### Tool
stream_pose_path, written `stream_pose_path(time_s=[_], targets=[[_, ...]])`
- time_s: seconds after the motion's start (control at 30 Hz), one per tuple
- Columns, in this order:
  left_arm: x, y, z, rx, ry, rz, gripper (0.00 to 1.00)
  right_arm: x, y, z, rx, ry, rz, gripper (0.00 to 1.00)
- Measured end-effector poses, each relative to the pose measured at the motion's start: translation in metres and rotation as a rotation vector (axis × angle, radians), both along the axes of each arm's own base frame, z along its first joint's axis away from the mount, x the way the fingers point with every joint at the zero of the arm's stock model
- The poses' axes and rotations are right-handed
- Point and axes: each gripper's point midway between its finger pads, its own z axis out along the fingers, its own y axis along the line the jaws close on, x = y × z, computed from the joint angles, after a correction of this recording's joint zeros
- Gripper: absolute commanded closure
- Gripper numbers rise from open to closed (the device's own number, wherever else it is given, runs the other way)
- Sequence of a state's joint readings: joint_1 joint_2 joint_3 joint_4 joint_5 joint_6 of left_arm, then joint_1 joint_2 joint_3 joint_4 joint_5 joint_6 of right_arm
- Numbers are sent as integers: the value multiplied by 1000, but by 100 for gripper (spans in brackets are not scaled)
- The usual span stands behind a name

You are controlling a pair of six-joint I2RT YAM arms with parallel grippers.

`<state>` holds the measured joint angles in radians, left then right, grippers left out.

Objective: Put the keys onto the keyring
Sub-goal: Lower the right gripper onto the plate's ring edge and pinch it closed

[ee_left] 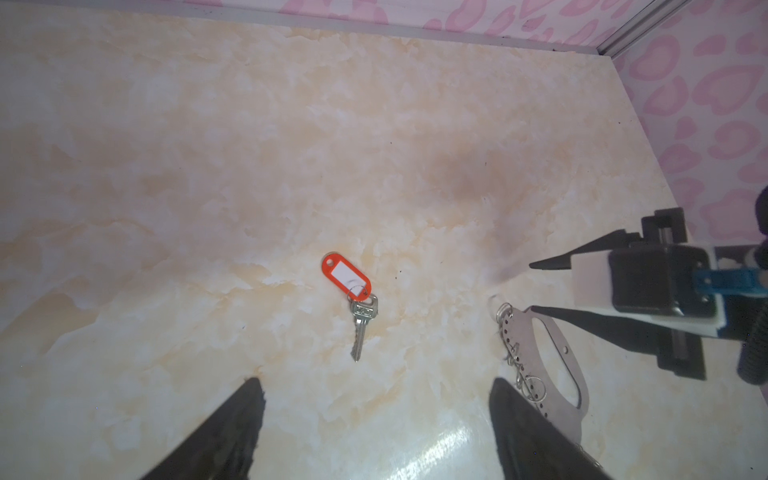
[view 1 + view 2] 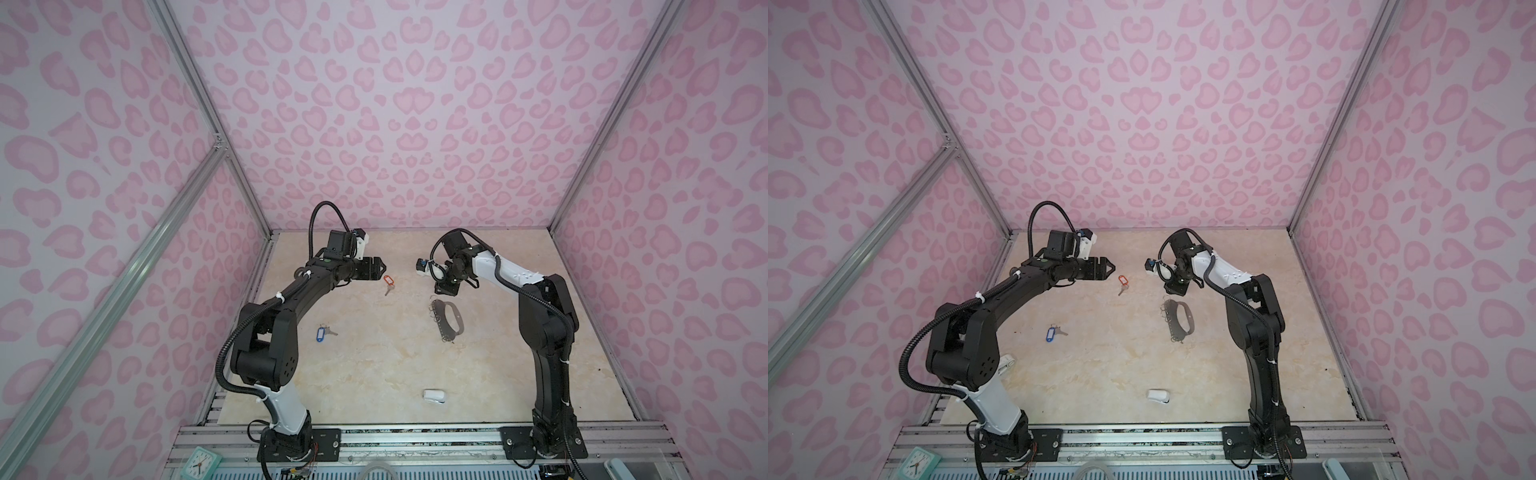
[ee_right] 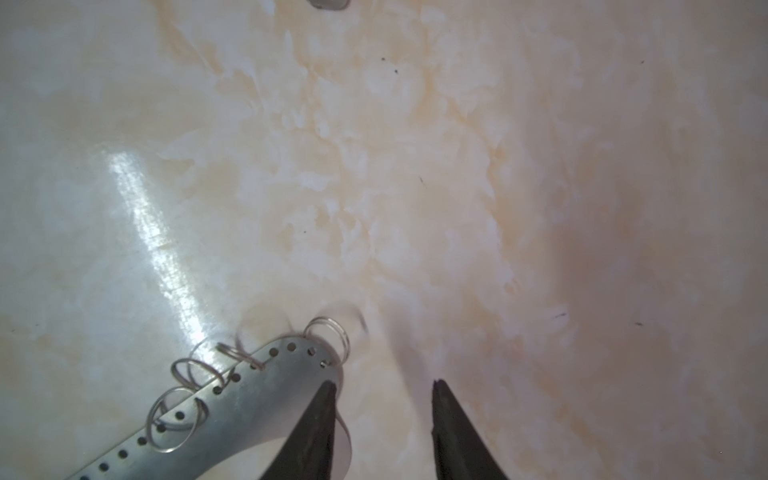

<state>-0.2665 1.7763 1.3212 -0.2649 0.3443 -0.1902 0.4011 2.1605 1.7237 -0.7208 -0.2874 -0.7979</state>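
TOP VIEWS: Both keys lie loose on the marble-look table [image 2: 374, 374]; none is on the keyring [image 2: 449, 320]. From table centre, the orange-tagged key [image 2: 388, 283] sits at approx. 11 o'clock, the blue-tagged key [image 2: 322, 333] at 9, the keyring at 2–3, and a small white object [image 2: 435, 395] near 6. Likely snag: a thin, flat key on a slick top could skid or spin if the left gripper [image 2: 381, 266] closes off-centre. The left arm [image 2: 291, 307] reaches fwd, elbow bent, wrist level, with the orange-tagged key near, at the gripper's 5 o'clock. The right arm [image 2: 548, 307] folds over, wrist tipped down, right gripper [image 2: 445, 290] above the keyring's far end.

LEFT WRIST: Left gripper [image 1: 376, 380] stands wide apart and empty. The orange-tagged key [image 1: 353, 299] lies ahead, roughly centred btwn the fingers [image 1: 232, 432] and clear of them. The keyring [image 1: 552, 365] lies just beside one finger, so a careless descent could knock it. Right gripper [image 1: 533, 286], seen side-on, shows parted jaws over the plate's end.

RIGHT WRIST: Right gripper [image 3: 383, 381] is parted w/ a clear gap, nothing in it. One finger overlaps the rounded end of the keyring [image 3: 249, 395]; contact can't be told. Closing here may pinch only an edge or snag a wire ring [image 3: 345, 338], letting the plate pivot or slip.
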Motion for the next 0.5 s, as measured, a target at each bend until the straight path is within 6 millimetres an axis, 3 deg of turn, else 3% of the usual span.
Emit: stream_pose_path(time_s=[0.5], targets=[[-1, 1, -4, 14, 1, -8, 13, -17, -6, -24, -73, 91, 37, 57]])
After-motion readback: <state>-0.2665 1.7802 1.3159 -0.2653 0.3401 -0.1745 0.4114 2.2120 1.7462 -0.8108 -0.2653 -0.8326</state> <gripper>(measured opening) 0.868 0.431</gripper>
